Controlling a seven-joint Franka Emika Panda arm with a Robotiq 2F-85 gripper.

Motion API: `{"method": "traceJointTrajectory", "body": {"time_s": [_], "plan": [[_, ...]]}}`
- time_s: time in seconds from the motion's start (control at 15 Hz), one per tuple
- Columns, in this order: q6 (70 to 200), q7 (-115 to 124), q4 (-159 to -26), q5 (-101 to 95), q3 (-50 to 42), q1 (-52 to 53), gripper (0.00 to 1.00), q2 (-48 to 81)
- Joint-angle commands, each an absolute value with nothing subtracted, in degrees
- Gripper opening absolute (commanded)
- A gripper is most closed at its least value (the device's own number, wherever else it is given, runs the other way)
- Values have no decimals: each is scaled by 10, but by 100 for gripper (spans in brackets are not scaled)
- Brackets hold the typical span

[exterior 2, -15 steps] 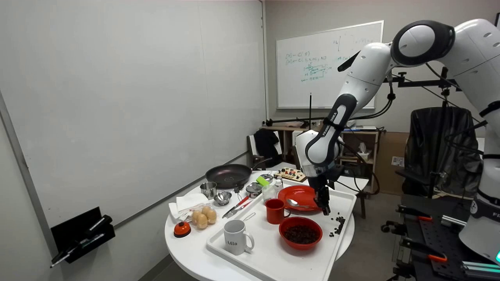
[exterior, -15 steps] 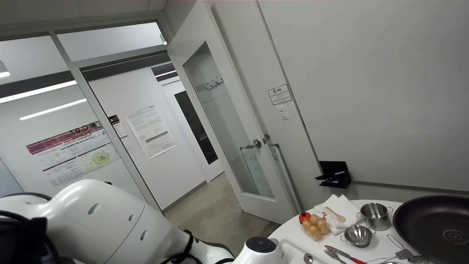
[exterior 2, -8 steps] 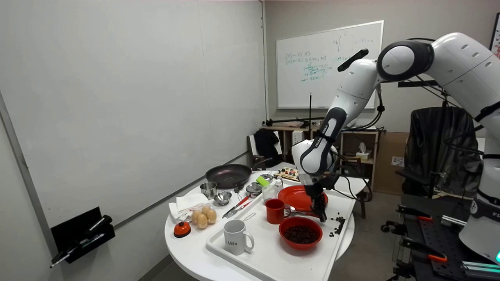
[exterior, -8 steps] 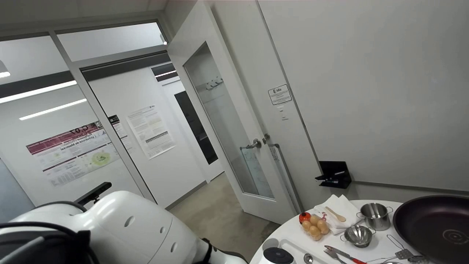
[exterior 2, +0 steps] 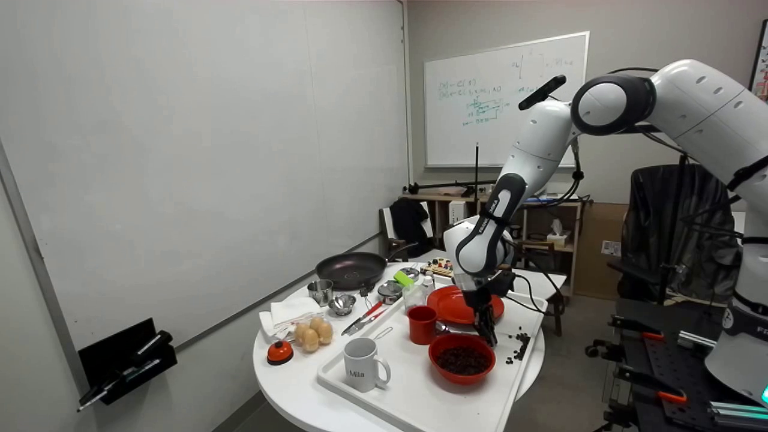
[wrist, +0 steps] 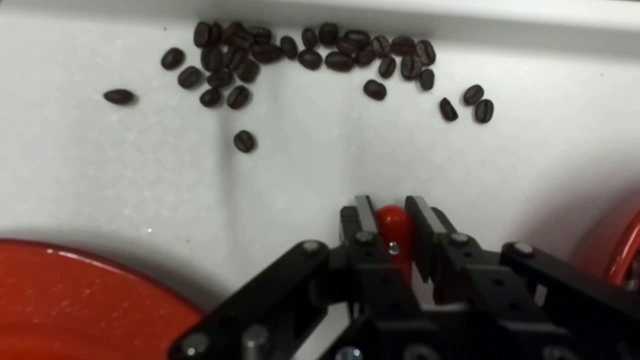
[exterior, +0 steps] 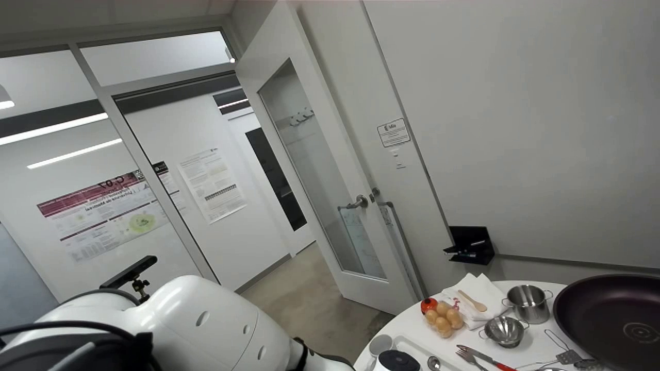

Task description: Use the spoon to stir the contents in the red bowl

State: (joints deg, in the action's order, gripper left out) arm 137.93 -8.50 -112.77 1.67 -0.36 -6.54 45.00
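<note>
Arching arm [exterior 2: 540, 141] high fr. R edge of an exterior view, bending sharply at elbow [exterior 2: 600, 108], then sloping down thru forearm [exterior 2: 510, 198] to wrist [exterior 2: 480, 252], low over table [exterior 2: 288, 378]. Filling lower L of an exterior view w/ white links [exterior: 216, 319]. Pointing gripper [wrist: 390, 204] steeply down, leaning tips slightly twd robot base [exterior 2: 744, 360]; hanging low over tray [wrist: 300, 145], betw. red plate [wrist: 90, 300] & red bowl [exterior 2: 461, 378], near bowl's rim. Leaving contact w/ tray unclear. Pinching spoon [wrist: 396, 225] by its red handle betw. fingers [wrist: 425, 217], leaving abt. handle's thickness as gap. Holding spoon outside bowl, pointing metal end twd red mug [exterior 2: 422, 324]. Seeing dark beans [exterior 2: 462, 360] inside bowl, plus loose beans [wrist: 212, 60] on tray, mostly along its wall.
</note>
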Motion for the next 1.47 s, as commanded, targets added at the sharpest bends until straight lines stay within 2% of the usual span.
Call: {"method": "traceJointTrajectory", "body": {"time_s": [0.0, 0.33, 0.47, 0.53, 1.33, 1.4], "plan": [[1371, -103, -1107, 24, 9, -80, 47, 469], [1379, -113, -1133, 26, 16, -87, 83, 444], [1371, -125, -1160, 29, 21, -94, 96, 417], [1368, -134, -1179, 31, 25, -99, 100, 400], [1411, -186, -1389, 36, 12, -125, 100, 197], [1385, -167, -1334, 31, 7, -113, 100, 250]]}}
